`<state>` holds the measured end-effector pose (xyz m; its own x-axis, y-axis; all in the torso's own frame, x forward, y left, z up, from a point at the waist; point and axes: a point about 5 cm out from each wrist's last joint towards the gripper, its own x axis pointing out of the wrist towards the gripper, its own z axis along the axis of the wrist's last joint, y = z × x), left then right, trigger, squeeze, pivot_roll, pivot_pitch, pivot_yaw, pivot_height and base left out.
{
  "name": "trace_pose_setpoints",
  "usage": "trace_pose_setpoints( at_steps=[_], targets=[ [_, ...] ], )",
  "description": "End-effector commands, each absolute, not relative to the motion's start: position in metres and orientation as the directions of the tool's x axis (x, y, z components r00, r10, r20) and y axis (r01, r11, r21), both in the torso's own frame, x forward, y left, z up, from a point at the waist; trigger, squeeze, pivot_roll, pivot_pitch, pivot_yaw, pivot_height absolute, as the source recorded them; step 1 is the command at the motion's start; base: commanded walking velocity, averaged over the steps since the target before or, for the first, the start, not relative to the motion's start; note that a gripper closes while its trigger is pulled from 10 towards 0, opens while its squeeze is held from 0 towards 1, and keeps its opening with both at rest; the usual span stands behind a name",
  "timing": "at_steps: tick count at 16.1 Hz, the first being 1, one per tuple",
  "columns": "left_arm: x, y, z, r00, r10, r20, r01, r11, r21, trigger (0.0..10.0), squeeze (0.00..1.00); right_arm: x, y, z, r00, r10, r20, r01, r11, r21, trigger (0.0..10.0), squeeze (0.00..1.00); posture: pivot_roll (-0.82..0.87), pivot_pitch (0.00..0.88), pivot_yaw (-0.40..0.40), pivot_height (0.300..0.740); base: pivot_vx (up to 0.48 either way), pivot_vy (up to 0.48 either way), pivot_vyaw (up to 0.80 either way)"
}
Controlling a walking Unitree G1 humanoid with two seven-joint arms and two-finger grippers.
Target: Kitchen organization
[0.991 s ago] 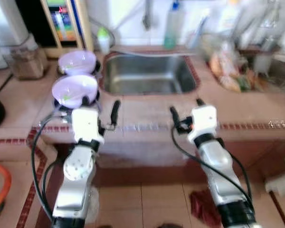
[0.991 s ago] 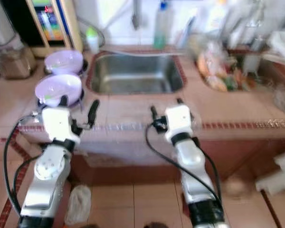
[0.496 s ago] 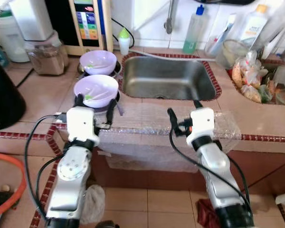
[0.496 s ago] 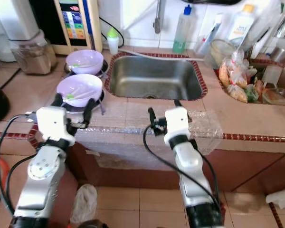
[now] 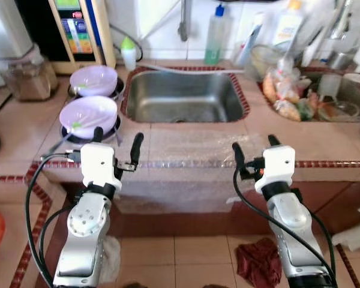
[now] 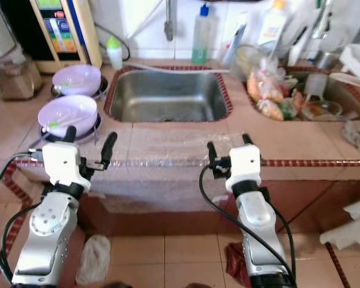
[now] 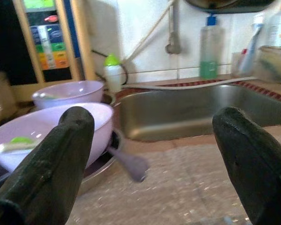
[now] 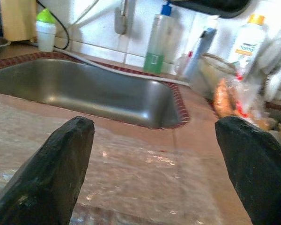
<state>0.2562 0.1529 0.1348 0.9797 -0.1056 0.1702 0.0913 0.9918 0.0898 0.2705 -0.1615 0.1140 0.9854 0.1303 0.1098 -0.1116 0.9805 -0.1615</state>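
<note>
Hovering before sink, left claw, right claw both spread; counter clutter blurred

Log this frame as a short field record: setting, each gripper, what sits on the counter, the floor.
setting: tiled kitchen counter with steel sink
left gripper: jaws open, empty, at counter edge by near bowl
right gripper: jaws open, empty, at counter edge
counter left: two lilac bowls, far bowl behind near one
counter front: bubble wrap draped over edge
behind sink: green bottle
floor: red cloth
</note>
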Motion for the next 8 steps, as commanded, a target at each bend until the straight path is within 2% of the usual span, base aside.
trace_pose_setpoints(
  at_steps=[1, 3, 5, 8],
  targets=[
    [0.257, 0.16, 0.14, 0.98, -0.048, 0.192, 0.03, 0.995, 0.096, 10.0, 0.0, 0.272, -0.155, 0.118, 0.981, 0.148, 0.122, -0.129, 0.981, -0.146, 10.0, 0.0, 0.02, 0.0, 0.015, 0.74, 0.0, 0.0, 0.0],
    [0.256, 0.167, 0.14, 0.982, 0.018, 0.187, -0.036, 0.995, 0.088, 10.0, 0.0, 0.272, -0.154, 0.122, 0.979, 0.154, 0.131, -0.135, 0.98, -0.146, 10.0, 0.0, 0.02, 0.0, 0.015, 0.74, 0.0, 0.0, 0.0],
    [0.252, 0.183, 0.126, 0.987, 0.124, 0.1, -0.126, 0.992, 0.012, 10.0, 0.0, 0.272, -0.155, 0.127, 0.977, 0.151, 0.148, -0.13, 0.981, -0.142, 10.0, 0.0, 0.02, 0.0, 0.011, 0.74, 0.0, 0.0, 0.0],
    [0.243, 0.186, 0.12, 0.99, 0.105, 0.088, -0.109, 0.993, 0.04, 10.0, 0.0, 0.271, -0.157, 0.125, 0.982, 0.13, 0.136, -0.114, 0.986, -0.124, 10.0, 0.0, 0.03, 0.0, 0.003, 0.74, 0.0, 0.0, 0.0]
  ],
)
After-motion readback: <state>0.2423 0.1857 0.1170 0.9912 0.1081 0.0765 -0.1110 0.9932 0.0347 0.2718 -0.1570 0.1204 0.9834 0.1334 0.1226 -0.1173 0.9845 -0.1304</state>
